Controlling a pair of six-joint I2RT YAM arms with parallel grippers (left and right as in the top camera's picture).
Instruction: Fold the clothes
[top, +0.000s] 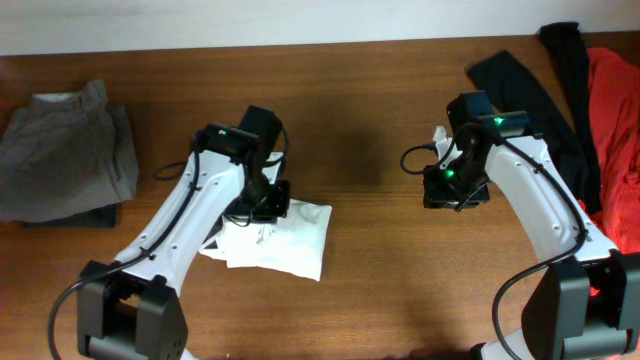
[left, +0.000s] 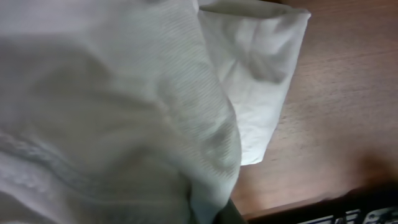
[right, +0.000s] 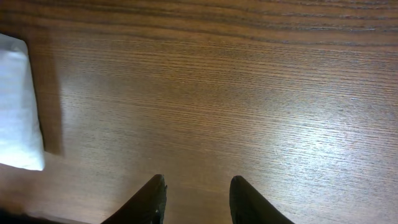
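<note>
White T-shirt (top: 295, 240) directly beneath left tool (top: 263, 204).

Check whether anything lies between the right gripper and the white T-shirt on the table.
Nothing visible does. The right gripper, jaws open and empty, hangs over bare table; only wood separates it from the white T-shirt.

Wooden table (top: 370, 130), white T-shirt (top: 298, 240), grey garment (top: 65, 150), black garment (top: 520, 85), orange-red garment (top: 615, 110)
</note>
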